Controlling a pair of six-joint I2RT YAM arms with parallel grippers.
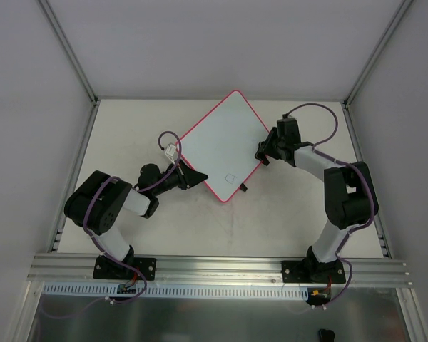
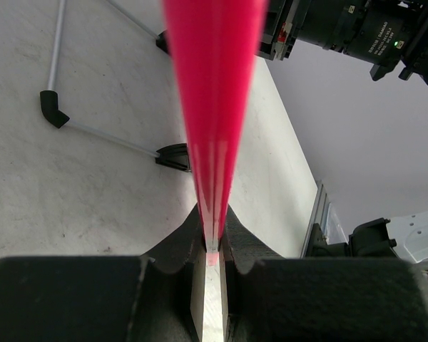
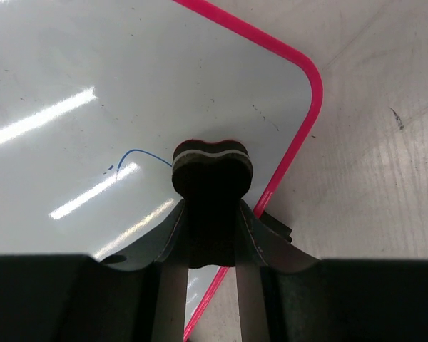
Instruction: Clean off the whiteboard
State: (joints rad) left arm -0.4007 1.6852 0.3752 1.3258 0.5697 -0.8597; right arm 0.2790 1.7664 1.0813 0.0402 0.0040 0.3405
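I have the left claw (image 2: 212,242) clamped on the whiteboard (image 1: 225,146) frame, board on the bench (image 1: 292,214) | right claw (image 3: 211,214) grips the eraser (image 3: 212,167) over a board corner | blue stroke (image 3: 139,153) lies just left of that pad; right arm nearer, so I judge a leftward sweep comes next

My fixed overhead camera looks steeply down on the whole table (image 1: 292,214), while my left wrist view sights close and edge-on along the frame of the whiteboard (image 1: 225,146) and my right wrist view looks closely down on its corner.
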